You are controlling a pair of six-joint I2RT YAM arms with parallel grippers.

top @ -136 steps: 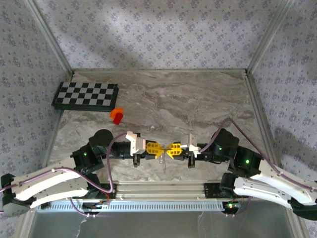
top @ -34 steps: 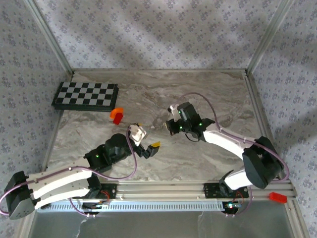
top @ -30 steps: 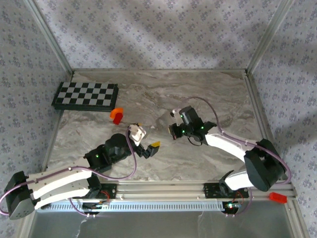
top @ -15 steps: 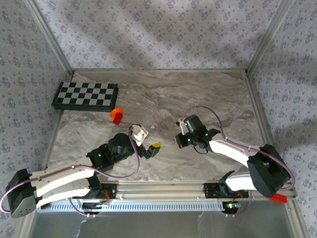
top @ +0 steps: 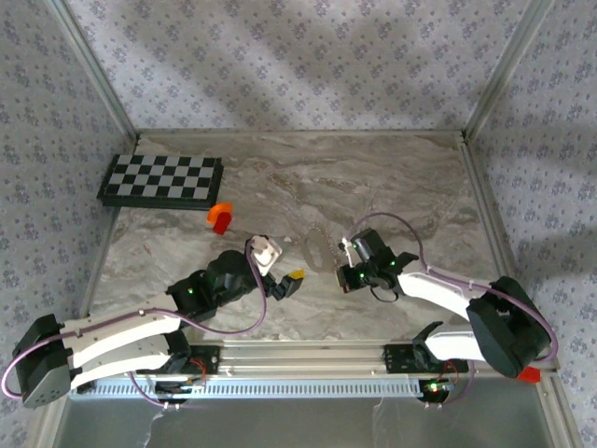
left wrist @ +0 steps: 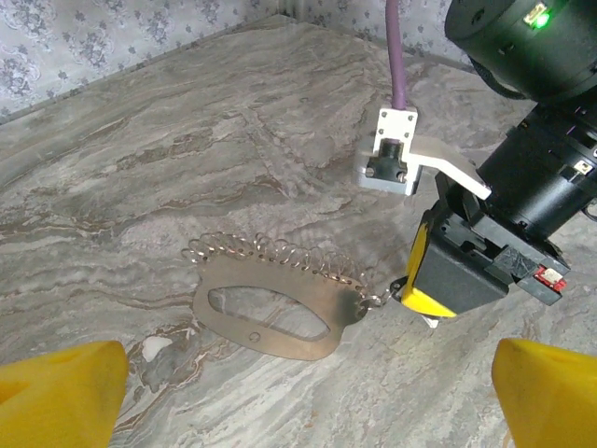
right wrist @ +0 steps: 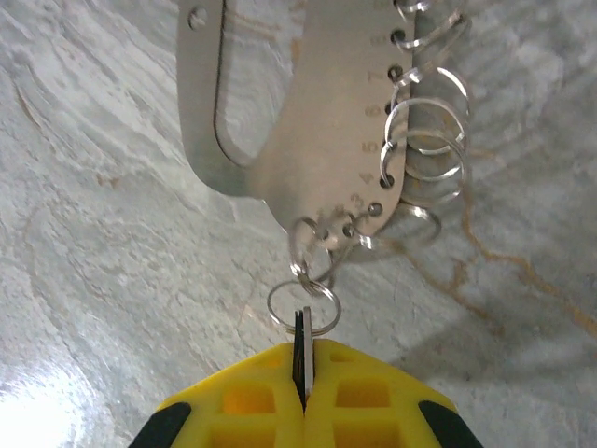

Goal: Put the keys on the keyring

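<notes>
The keyring, a flat oval metal plate with small wire rings along one edge, lies flat near the middle of the worktop, between the two claws; the right claw has its yellow fingers pressed together, pinching the key edge-on at the plate's ringed end; a small ring overlaps the key's tip, whether threaded cannot be told; the left claw stands spread wide, apart from the plate, holding nothing.
</notes>
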